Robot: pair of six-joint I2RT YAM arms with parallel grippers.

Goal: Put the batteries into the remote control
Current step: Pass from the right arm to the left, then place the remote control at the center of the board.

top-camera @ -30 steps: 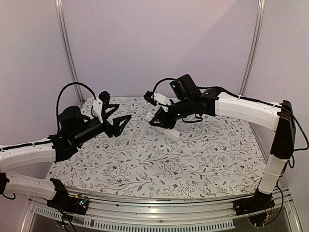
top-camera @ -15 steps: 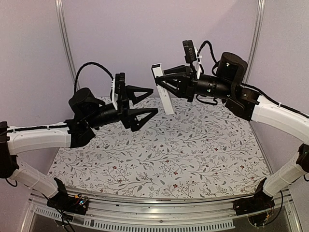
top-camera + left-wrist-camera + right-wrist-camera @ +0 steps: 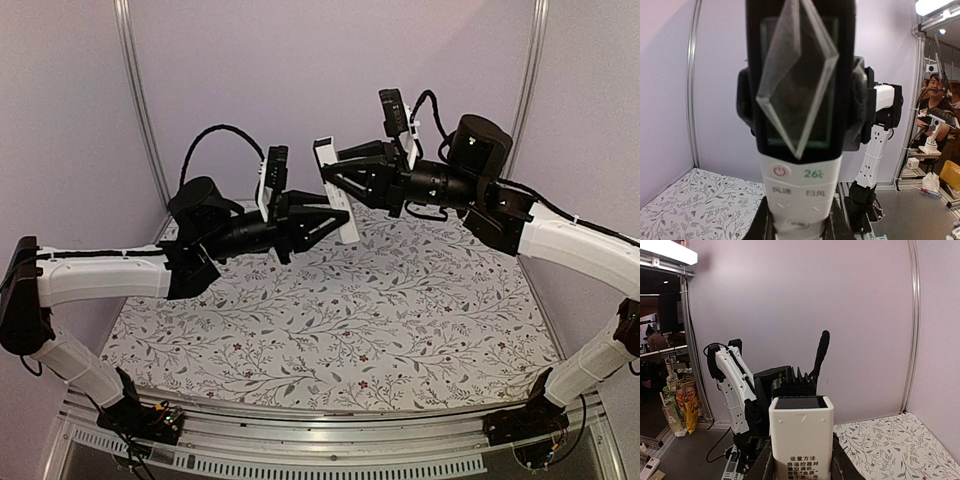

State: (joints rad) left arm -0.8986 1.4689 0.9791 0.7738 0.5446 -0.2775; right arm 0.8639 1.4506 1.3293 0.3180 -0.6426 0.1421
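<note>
Both arms are raised over the floral table (image 3: pixel 420 320), meeting above its far middle. The right gripper (image 3: pixel 333 172) pinches the remote (image 3: pixel 324 150) partway along its length, with the white bar held upright and tilted slightly. Its dark, glossy end (image 3: pixel 801 403) points up. The left gripper (image 3: pixel 338 214) reaches in from the left and its fingers (image 3: pixel 764 226) press on both sides of the lower, button end. The left wrist view shows the screen, a red power button (image 3: pixel 780 171) and a green "26" on the remote's face.
</note>
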